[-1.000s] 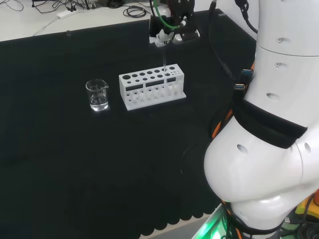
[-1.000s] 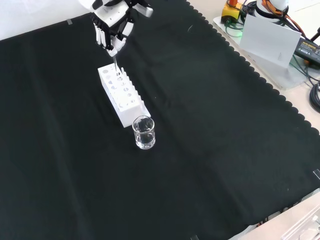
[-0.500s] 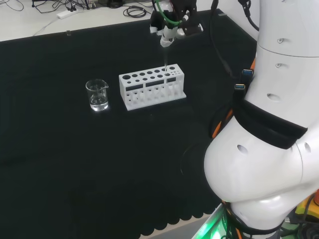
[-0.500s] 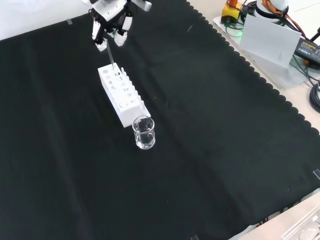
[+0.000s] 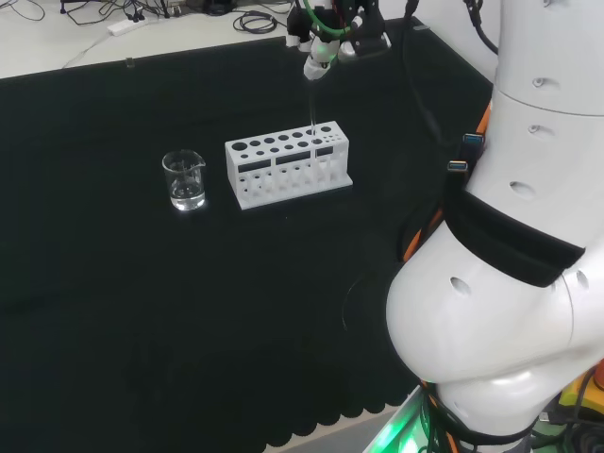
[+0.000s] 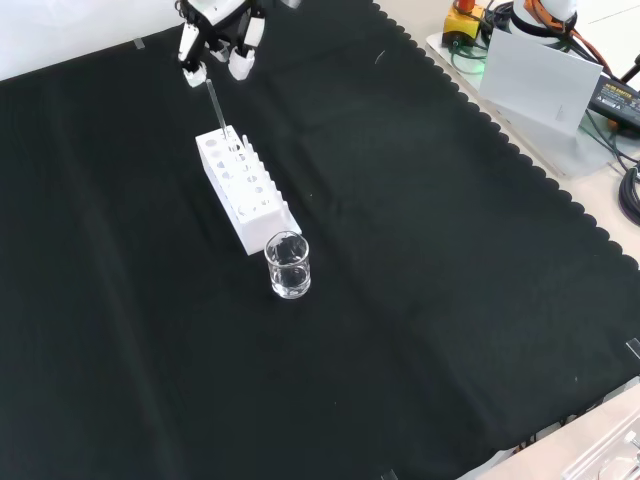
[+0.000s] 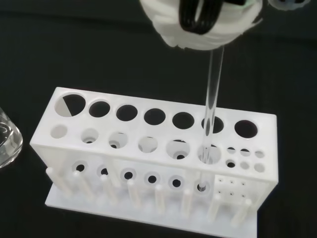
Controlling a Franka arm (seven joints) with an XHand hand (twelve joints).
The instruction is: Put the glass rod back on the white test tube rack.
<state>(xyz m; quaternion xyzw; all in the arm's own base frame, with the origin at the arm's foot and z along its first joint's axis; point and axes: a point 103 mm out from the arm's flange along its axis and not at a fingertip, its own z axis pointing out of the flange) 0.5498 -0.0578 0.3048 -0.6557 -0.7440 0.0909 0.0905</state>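
The glass rod point(image 5: 310, 109) stands in a hole near the right end of the white test tube rack point(image 5: 247, 192) in the head view. The wrist view shows the rod point(image 7: 213, 99) passing down through the upper plate of the rack point(image 7: 133, 130) to the base. In the front view the rod point(image 6: 215, 108) leans slightly at the far end of the rack point(image 6: 255, 215). My hand point(image 5: 323, 52) hovers just above the rod's top. Its fingers point(image 6: 240, 50) point down and are spread apart, and the rod's tip sits just under them. The palm point(image 7: 198, 25) hides that tip in the wrist view.
A small clear glass beaker point(image 5: 184, 179) holding a little clear liquid stands left of the rack in the head view, and nearer the camera than the rack as the beaker point(image 6: 288, 265) shows in the front view. The beaker's edge point(image 7: 5, 144) appears in the wrist view.
The hand has risen from just above the rack and its fingers have spread off the rod. The rod has stayed standing in its hole.
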